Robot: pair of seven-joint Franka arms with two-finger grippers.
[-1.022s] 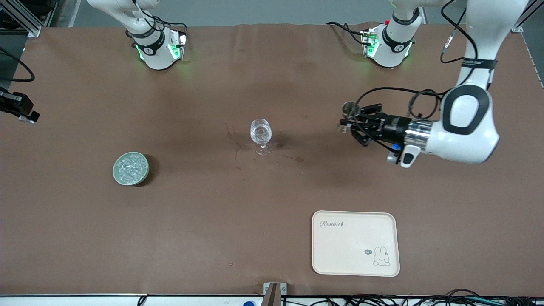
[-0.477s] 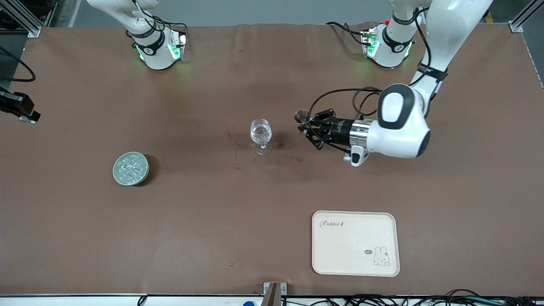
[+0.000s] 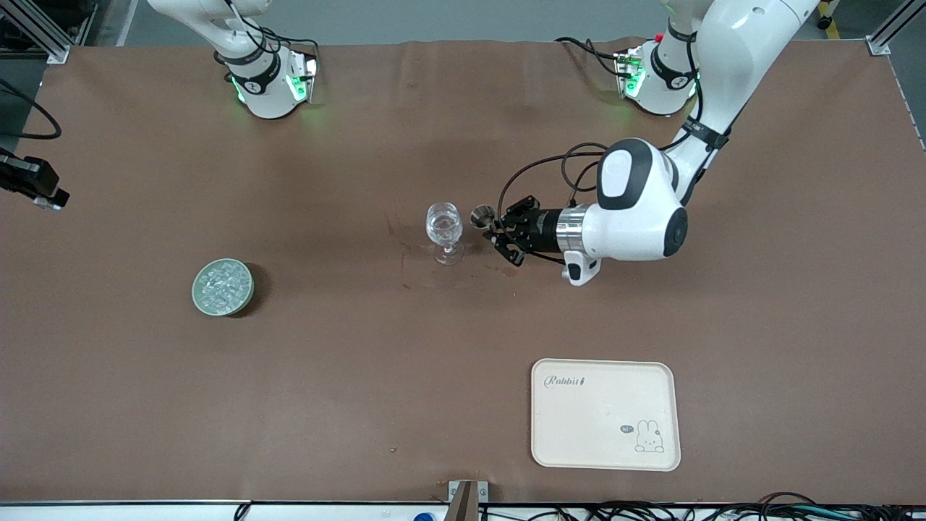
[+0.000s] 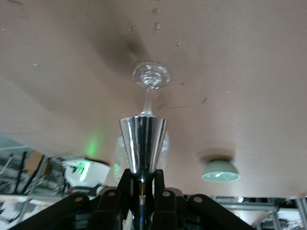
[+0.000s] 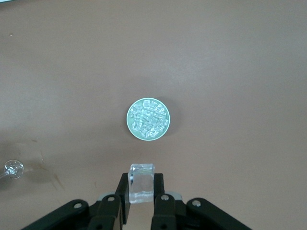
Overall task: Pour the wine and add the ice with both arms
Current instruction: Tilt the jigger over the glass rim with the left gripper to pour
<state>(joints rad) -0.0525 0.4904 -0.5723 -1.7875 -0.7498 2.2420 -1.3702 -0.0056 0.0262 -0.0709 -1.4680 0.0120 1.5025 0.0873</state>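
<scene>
Lowest in the frame of the front view we see a pale tray [image 3: 605,449], with nothing on it

A bit higher, toward the right arm's end of the table, sits the green dish [image 3: 198,297] full of ice [image 3: 221,284]. We think the ice is hard, wet and slippery, so it is best pinched on two flat sides

The right gripper [image 5: 142,186] is high over that end of the table and pinches one cube [image 5: 142,176] just that way

In the middle of the frame stands the glass [image 3: 443,230]. We think it is thin, breaks easily and tips if bumped

Just beside its rim, the left gripper [image 3: 494,226] is pressed onto the thin waist of a shiny metal cup [image 3: 482,215], which looks stiff and smooth
</scene>
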